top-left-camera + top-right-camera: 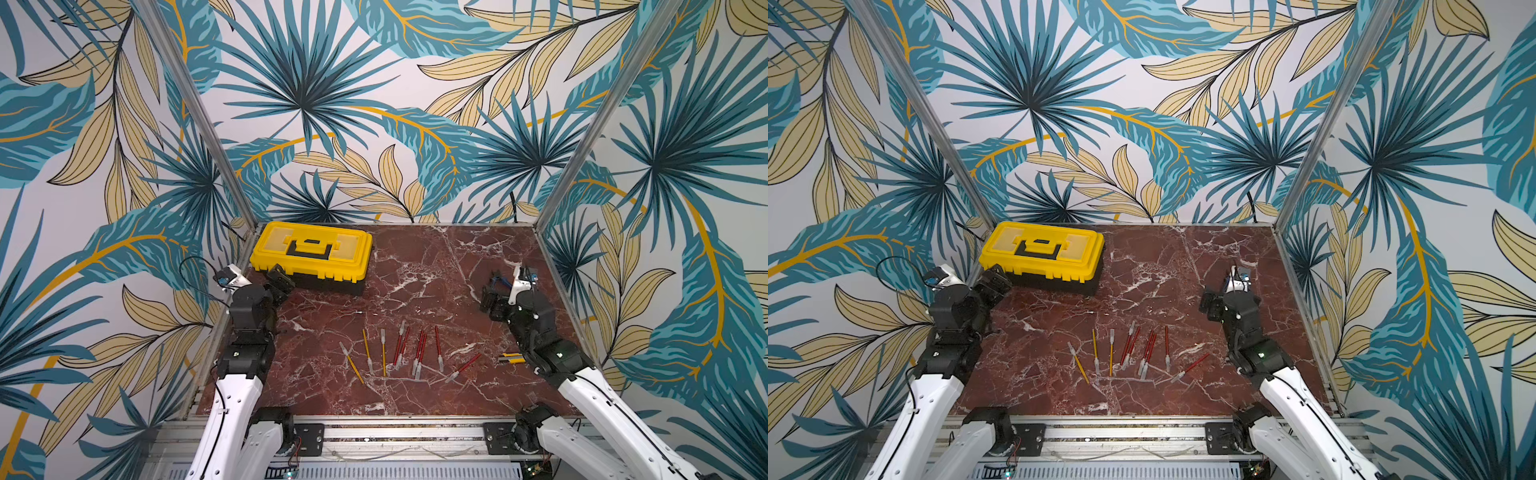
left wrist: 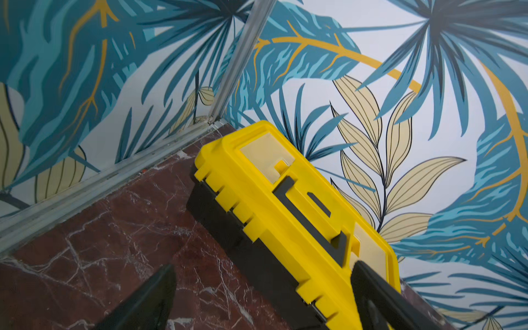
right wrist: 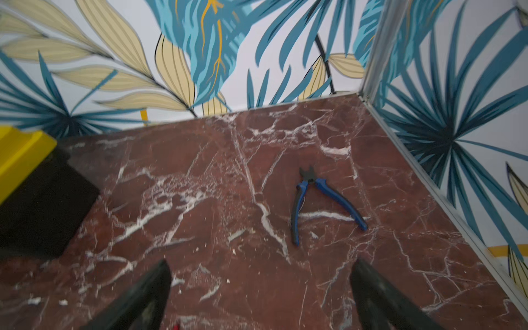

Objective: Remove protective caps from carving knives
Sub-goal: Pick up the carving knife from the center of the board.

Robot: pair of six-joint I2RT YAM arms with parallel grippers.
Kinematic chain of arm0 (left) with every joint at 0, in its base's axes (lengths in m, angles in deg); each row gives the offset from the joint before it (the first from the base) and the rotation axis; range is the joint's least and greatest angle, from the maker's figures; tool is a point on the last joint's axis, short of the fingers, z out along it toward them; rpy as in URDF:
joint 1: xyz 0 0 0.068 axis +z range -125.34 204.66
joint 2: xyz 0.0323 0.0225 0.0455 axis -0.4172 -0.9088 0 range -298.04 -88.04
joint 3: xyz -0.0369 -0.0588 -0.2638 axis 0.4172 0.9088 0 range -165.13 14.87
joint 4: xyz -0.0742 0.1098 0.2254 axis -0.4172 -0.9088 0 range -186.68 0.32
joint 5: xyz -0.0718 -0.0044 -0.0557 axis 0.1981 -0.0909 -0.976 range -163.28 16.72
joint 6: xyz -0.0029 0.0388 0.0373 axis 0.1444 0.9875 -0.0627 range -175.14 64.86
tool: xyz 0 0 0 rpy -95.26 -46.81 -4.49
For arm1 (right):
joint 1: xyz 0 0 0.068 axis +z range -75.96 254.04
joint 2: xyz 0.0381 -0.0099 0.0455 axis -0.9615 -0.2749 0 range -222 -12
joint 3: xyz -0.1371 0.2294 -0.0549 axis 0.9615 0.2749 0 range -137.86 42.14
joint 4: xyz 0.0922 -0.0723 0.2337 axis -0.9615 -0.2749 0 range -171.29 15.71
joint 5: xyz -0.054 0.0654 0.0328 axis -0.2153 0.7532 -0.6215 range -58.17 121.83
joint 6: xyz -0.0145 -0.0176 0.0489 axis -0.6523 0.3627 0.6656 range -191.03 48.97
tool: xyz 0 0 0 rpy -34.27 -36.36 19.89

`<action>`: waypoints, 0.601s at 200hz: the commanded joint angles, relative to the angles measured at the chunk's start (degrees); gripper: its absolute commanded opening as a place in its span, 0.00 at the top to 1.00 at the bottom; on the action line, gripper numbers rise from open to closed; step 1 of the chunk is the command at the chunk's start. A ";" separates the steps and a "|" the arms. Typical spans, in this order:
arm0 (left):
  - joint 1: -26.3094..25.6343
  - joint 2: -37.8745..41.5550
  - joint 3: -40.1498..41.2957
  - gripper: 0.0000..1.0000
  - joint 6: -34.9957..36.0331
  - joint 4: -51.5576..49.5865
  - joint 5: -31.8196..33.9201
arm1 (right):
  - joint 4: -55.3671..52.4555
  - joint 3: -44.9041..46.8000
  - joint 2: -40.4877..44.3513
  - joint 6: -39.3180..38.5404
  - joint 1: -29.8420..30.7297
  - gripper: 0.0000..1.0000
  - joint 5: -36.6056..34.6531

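Observation:
Several carving knives lie in a loose row mid-table in both top views: yellow-handled ones (image 1: 366, 348) (image 1: 1095, 345) on the left, red-handled ones (image 1: 420, 350) (image 1: 1149, 344) on the right. Each shows a translucent protective cap (image 1: 440, 365) (image 1: 1168, 365) on one end. My left gripper (image 1: 280, 283) (image 1: 992, 286) hovers open beside the toolbox, well behind the knives; in the left wrist view (image 2: 264, 265) nothing sits between its fingers. My right gripper (image 1: 490, 299) (image 1: 1210, 304) (image 3: 261, 262) is open and empty over bare marble at the right, also behind the row.
A closed yellow toolbox (image 1: 311, 253) (image 1: 1042, 251) (image 2: 285, 214) stands at the back left. Blue-handled pliers (image 3: 314, 200) lie ahead of the right gripper near the right wall. A yellow-and-black utility knife (image 1: 510, 358) lies beside the right arm. Metal frame rails edge the marble table (image 1: 436, 266).

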 commanded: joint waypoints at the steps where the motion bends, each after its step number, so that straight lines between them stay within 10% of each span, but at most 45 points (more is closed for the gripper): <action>1: -2.08 0.93 -3.95 0.03 0.38 -7.01 -4.84 | -5.36 -1.69 -2.25 -0.81 3.62 0.16 0.17; 56: -11.91 0.93 -5.65 0.04 -0.25 -16.38 -6.35 | -9.95 -5.88 -9.76 -0.74 10.91 0.60 3.58; 120: -21.46 -1.23 -5.93 0.09 -1.42 -18.62 -2.83 | -10.57 -6.56 -12.02 3.41 11.10 0.84 12.48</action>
